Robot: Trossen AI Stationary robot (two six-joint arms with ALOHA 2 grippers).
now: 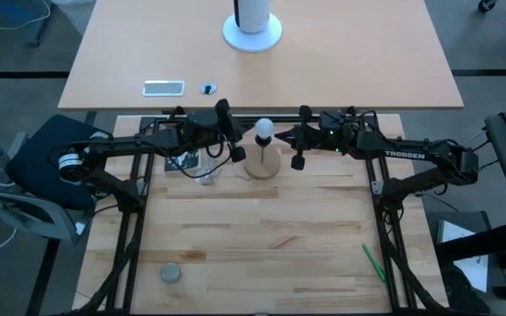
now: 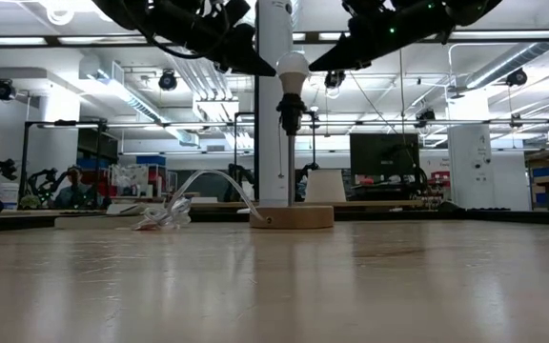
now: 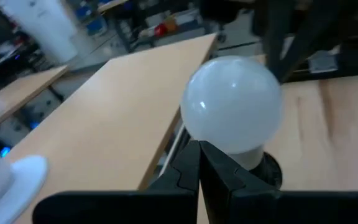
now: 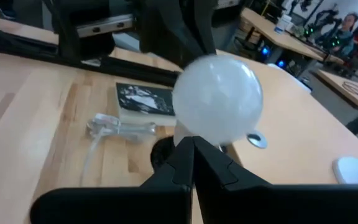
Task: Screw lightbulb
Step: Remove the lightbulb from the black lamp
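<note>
The white frosted lightbulb [image 2: 294, 67] stands upright in a black socket [image 2: 291, 112] on a thin stem. The stem rises from a round wooden disc [image 2: 292, 217] that lies flat on the table's far middle. My left gripper [image 2: 271, 70] comes at the bulb from the table's left. My right gripper [image 2: 315, 67] comes at it from the right. Both are shut, and their tips meet the globe on opposite sides. In the high view the bulb [image 1: 264, 131] shows between the two grippers. My left gripper has its shut fingertips [image 3: 199, 148] against the globe's lower part [image 3: 219, 144], just above the socket. It comes nearly level from the table's left. My right gripper has its shut fingertips [image 4: 194, 144] against the globe's lower part [image 4: 211, 138] on the opposite side. It comes nearly level from the table's right. The bulb stays upright in its socket.
A crumpled clear plastic wrapper [image 1: 202, 171] and a dark printed card [image 1: 183, 162] lie left of the disc. Near the front lie a green pen [image 1: 373, 262] and a grey round piece [image 1: 171, 274]. A second table behind carries a white stand [image 1: 253, 31].
</note>
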